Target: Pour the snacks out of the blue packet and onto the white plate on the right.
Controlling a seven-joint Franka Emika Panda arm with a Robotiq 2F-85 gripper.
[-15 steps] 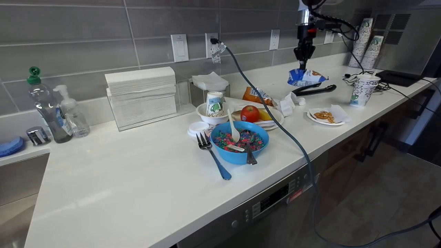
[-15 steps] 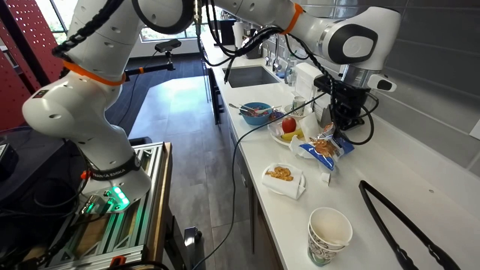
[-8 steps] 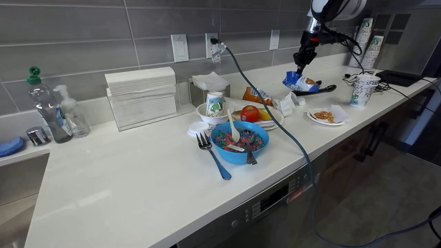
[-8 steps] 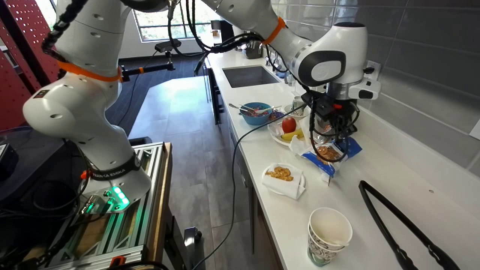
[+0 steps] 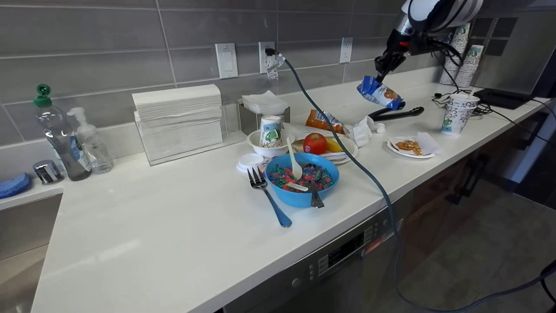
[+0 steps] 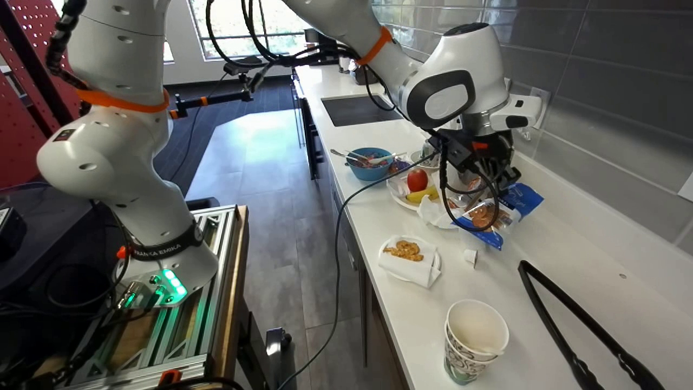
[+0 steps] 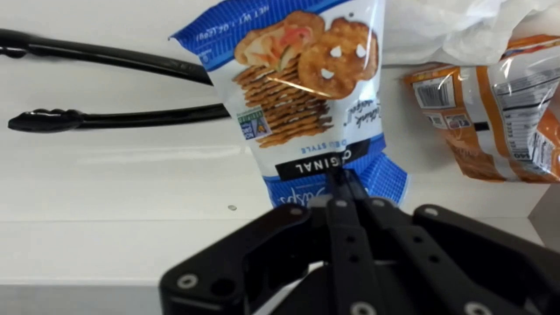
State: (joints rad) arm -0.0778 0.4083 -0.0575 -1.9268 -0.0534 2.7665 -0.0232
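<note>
The blue packet (image 5: 382, 92) hangs from my gripper (image 5: 378, 79) above the counter, tilted with its far end lower. In the wrist view my gripper (image 7: 343, 175) is shut on one end of the blue packet (image 7: 302, 87), whose printed front faces the camera. The packet (image 6: 522, 199) also shows in an exterior view, partly behind the arm's cables. The white plate (image 5: 393, 150) lies near the counter's front edge, apart from the packet, with a napkin on it. The snacks (image 5: 409, 147) lie in a small heap on that napkin; plate (image 6: 438, 261) and snacks (image 6: 405, 251) show in an exterior view too.
Black tongs (image 6: 574, 319) lie on the counter near the packet, with a paper cup (image 6: 475, 341) beside them. An orange packet (image 7: 494, 127), an apple (image 5: 315, 144) and a blue bowl (image 5: 295, 199) stand farther along. A cable (image 5: 369, 174) crosses over the counter.
My gripper has tilted over, and the packet with it, its far end turning downward. The packet dipped slightly, then rose. The plate and the snacks on it look the same.
</note>
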